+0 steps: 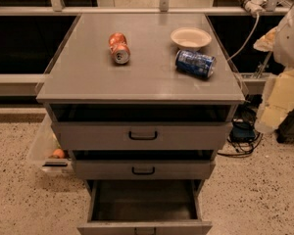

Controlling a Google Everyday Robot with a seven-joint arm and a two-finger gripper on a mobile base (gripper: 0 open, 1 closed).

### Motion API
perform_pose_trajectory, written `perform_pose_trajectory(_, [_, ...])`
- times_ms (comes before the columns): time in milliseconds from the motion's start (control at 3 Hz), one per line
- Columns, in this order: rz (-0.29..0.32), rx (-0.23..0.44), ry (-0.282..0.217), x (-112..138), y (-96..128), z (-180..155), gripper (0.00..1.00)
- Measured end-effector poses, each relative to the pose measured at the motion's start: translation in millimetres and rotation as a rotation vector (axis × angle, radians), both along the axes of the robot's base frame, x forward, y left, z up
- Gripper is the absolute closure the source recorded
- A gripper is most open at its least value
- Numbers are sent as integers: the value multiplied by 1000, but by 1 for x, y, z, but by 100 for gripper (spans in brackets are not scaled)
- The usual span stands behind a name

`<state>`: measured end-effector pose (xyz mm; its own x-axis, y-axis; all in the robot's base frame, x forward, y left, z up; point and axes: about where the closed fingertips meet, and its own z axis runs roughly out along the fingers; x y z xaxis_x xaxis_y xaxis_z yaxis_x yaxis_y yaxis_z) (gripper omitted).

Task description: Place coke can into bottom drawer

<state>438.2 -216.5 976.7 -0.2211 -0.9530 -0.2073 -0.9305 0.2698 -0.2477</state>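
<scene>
The coke can (119,48) is red-orange with a silver end. It lies on its side on the left part of the grey cabinet top (88,77), silver end facing me. The bottom drawer (144,202) is pulled out below the two shallower drawers, and its dark inside holds nothing I can see. My arm comes in at the right edge, and the pale gripper (279,99) hangs beside the cabinet's right side. It is well away from the can and above the level of the top.
A blue can (195,63) lies on its side on the right of the top, next to a white bowl (190,37). The middle drawers (142,136) have black handles. A clear bin (46,148) stands on the floor at left, and cables (241,141) lie at right.
</scene>
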Motion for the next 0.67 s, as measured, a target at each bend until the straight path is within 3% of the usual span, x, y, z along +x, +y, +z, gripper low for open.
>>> perform_pose_trajectory(333, [1,6,-13,4,4,2,0])
perform_pose_trajectory(667, [13,43,-38,32,31,3,0])
